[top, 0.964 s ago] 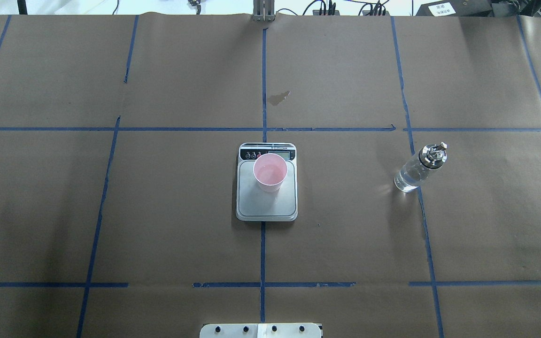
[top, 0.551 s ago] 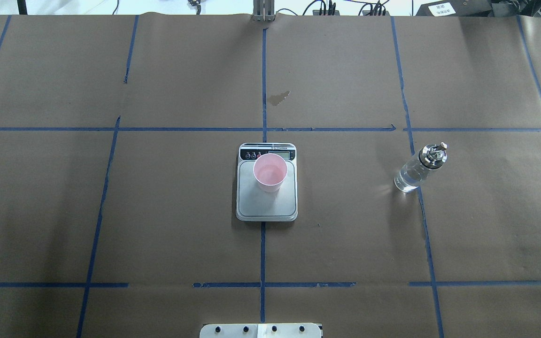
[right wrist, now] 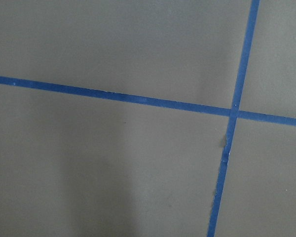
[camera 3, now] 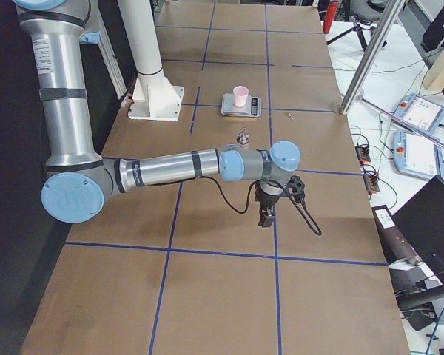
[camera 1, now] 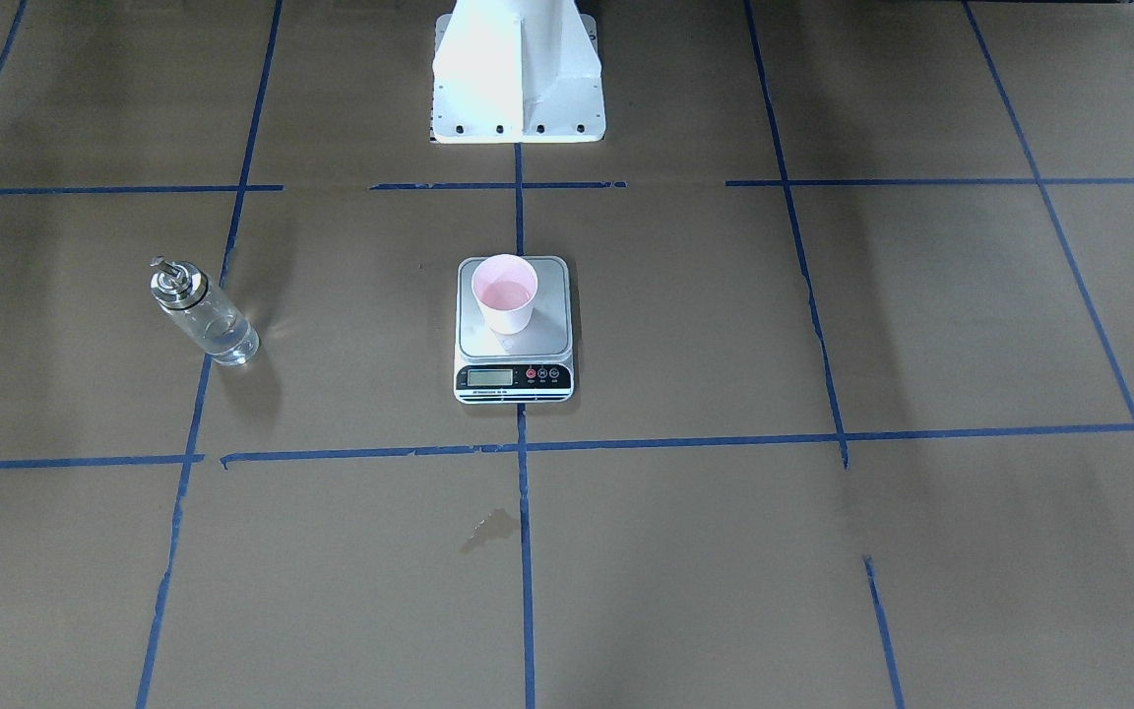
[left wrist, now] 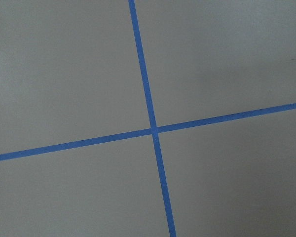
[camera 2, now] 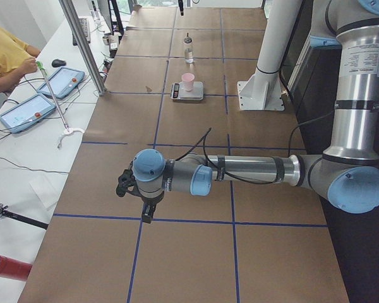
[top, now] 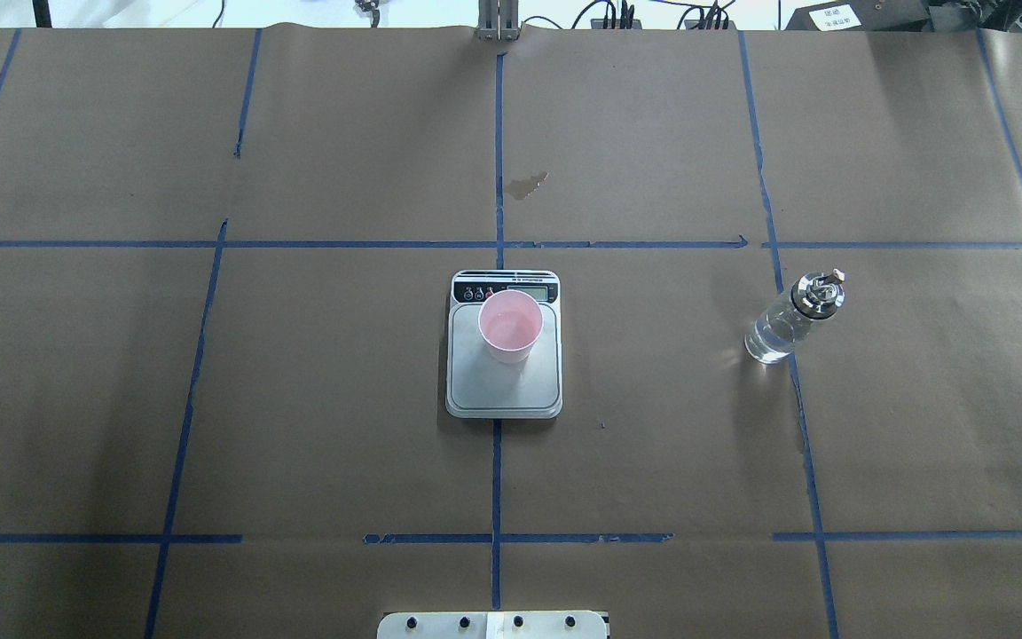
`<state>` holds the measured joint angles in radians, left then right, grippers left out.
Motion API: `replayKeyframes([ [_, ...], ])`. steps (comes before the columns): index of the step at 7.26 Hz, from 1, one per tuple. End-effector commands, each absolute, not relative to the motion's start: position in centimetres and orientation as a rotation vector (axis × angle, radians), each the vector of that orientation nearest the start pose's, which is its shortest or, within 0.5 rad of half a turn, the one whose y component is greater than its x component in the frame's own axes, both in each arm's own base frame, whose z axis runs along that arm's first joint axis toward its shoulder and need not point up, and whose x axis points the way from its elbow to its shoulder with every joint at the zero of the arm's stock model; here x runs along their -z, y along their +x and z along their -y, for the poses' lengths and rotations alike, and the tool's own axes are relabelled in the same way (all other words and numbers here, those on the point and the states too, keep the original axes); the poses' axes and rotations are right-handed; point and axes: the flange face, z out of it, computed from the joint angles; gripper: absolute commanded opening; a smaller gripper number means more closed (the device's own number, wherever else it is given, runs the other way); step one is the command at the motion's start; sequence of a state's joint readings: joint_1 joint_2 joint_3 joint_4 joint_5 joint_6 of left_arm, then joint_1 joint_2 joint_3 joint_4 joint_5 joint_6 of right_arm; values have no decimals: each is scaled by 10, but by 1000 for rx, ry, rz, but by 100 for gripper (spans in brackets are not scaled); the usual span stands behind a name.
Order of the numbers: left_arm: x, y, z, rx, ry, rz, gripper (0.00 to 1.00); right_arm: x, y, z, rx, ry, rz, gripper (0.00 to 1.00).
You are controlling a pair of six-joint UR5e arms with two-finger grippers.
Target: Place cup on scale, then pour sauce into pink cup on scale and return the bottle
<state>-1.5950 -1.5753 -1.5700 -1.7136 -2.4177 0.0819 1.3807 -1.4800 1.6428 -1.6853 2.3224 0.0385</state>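
The pale pink cup (top: 511, 325) stands upright on the steel plate of the scale (top: 502, 386), toward its display end; it also shows in the front view (camera 1: 504, 293). The glass bottle (top: 786, 324) with metal pourer cap stands on the paper to the robot's right of the scale, with clear liquid in it (camera 1: 203, 315). Both are untouched. My left gripper (camera 2: 146, 211) hangs over the table's far left end, my right gripper (camera 3: 265, 217) over the far right end, both far from the scale. I cannot tell whether either is open or shut.
Brown paper with a blue tape grid covers the table (top: 298, 399). A small dark stain (top: 527, 185) lies beyond the scale. The white robot base (camera 1: 518, 79) stands at the near edge. Operators' tablets (camera 2: 35, 101) and a metal pole (camera 2: 82, 47) line the far side.
Cup, scale and bottle have not moved. A small dark tip at the overhead view's right edge has slid a little toward the robot's side.
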Motion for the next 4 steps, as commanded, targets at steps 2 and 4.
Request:
replayKeyframes([
  [2,-641,-77,500,-112,182,-747,100,-597,-35,528,162,-48,752,100],
  [4,-646,-78,501,-110,175,-742,100,-601,-33,526,155,-54,751,100],
])
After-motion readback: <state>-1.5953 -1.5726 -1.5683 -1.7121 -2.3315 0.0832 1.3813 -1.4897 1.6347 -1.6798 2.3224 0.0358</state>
